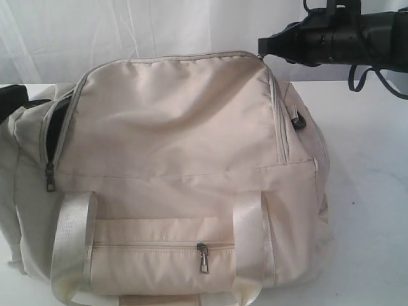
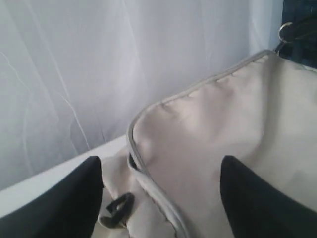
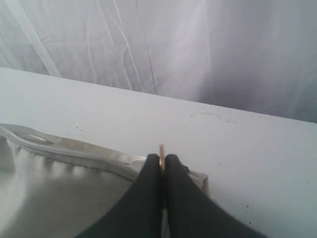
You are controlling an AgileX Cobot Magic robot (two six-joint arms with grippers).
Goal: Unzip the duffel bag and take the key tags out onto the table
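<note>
Right gripper (image 3: 161, 161) pinches a zipper pull (image 3: 161, 149) on the duffel bag (image 1: 178, 140) — left gripper (image 2: 161, 161) spread near it.

The big duffel bag (image 1: 191, 159) fills most of the tabletop (image 1: 376, 191) and blocks the whole middle. Toward the tabletop's right edge there is a wide bare part where a hand could pass. Along the edge by the white curtain (image 1: 159, 32) only a thin strip is free (the curtain hangs close behind it). The right hand (image 1: 262, 46), pinched tight, sits at the bag's top corner on that side. At the bag's left end a dark, narrow slot (image 1: 54, 127) gapes. The left hand (image 2: 161, 161), spread wide, hangs by that corner.
</note>
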